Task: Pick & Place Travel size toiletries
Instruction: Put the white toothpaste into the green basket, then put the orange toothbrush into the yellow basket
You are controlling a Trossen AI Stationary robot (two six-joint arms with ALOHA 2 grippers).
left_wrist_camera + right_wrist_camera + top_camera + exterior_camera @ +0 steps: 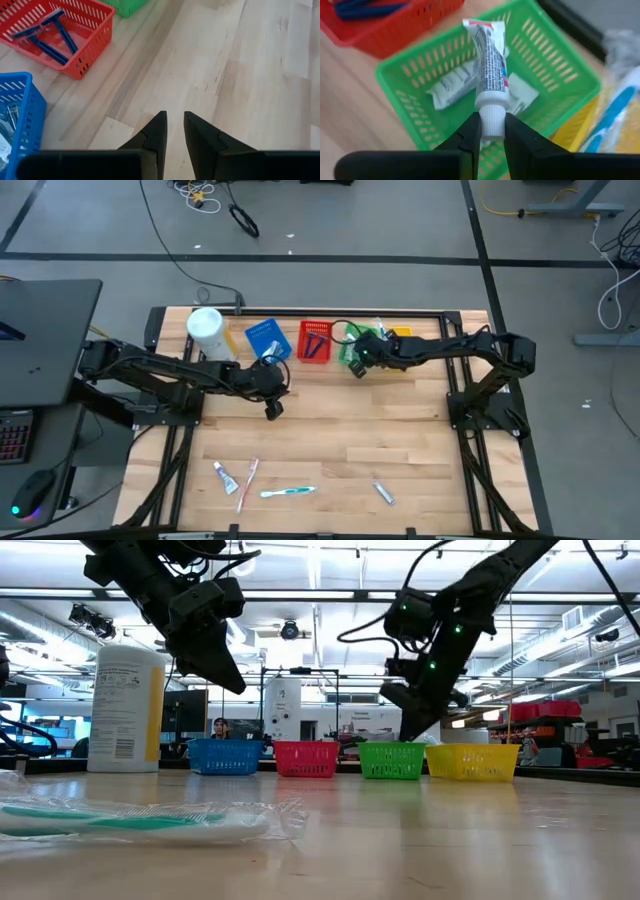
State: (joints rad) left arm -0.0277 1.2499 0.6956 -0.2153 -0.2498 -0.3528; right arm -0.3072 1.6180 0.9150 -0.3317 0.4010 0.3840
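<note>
My right gripper [492, 131] hangs over the green basket [420, 70], shut on a white toothpaste tube [490, 60]. Two more white tubes [452, 85] lie in that basket. My left gripper [175, 120] points down over bare wood in front of the blue basket [267, 340], empty, its fingers a narrow gap apart. Dark blue razors [47, 40] lie in the red basket [92, 47]. Near the front edge, flat on the table, lie a tube [224, 476], a pink toothbrush [247, 483], a wrapped teal toothbrush [288, 493] and another tube [384, 493]. My right gripper pinches the toothpaste tube by its white cap [492, 117] between the two fingertips. The tube's body stretches on past the fingertips over the green basket, lifted clear of it and of the tubes lying inside.
A large white canister [210, 335] stands at the table's far left, beside the blue basket. The yellow basket [398, 335] holds wrapped toothbrushes [612, 115]. All the baskets line the far edge. Bare wood lies in the table's middle between the arms and the front items.
</note>
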